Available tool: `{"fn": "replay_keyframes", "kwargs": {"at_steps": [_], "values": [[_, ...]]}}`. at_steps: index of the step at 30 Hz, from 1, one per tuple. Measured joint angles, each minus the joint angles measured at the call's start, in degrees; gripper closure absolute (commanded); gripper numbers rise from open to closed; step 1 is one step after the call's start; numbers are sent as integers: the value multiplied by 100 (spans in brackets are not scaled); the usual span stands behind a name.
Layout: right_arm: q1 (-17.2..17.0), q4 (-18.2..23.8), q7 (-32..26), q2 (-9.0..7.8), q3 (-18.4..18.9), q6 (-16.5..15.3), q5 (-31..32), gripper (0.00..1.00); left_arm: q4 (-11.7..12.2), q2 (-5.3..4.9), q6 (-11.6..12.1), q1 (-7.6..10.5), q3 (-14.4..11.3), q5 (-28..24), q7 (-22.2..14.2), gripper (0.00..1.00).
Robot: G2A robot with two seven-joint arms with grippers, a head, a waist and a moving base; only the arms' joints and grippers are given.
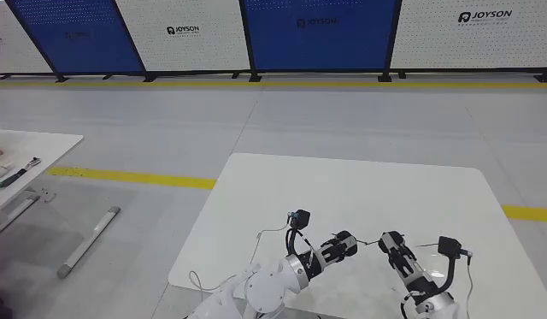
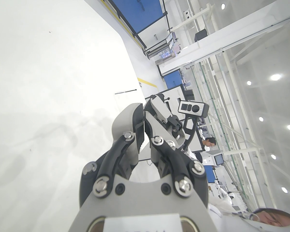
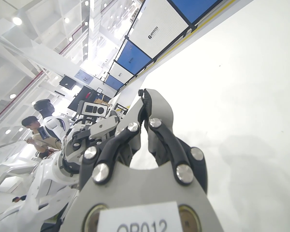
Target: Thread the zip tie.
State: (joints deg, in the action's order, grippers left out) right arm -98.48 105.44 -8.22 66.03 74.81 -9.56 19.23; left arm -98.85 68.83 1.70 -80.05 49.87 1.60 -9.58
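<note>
A thin black zip tie [image 1: 368, 243] spans the short gap between my two grippers, above the near part of the white table [image 1: 359, 191]. My left gripper [image 1: 349, 243] is shut on one end, its pads pressed together [image 2: 143, 112]. A slim black strip of the zip tie [image 2: 125, 91] shows just past its tips. My right gripper [image 1: 390, 240] faces it and is shut [image 3: 143, 97], with a small black end of the zip tie [image 3: 141, 92] poking from its tip. Each wrist view shows the other gripper close behind: the right gripper [image 2: 157, 98] and the left gripper [image 3: 112, 117].
The table's near edge lies just below both arms, and its bare top stretches away behind them. A second white table [image 1: 34, 148] stands at the far left. Blue and white partition panels [image 1: 316, 20] line the back, past a yellow floor line [image 1: 128, 178].
</note>
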Motion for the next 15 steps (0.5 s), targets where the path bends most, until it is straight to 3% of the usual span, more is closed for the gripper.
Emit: {"fn": "replay_keyframes", "kwargs": {"at_steps": [4, 15], "values": [[-19, 10, 24, 5, 30, -69, -32, 100, 20, 24, 115, -8, -2, -235, 38, 100], [-60, 54, 5, 16, 105, -120, -21, 100, -15, 39, 113, -15, -30, -200, -22, 100]]}}
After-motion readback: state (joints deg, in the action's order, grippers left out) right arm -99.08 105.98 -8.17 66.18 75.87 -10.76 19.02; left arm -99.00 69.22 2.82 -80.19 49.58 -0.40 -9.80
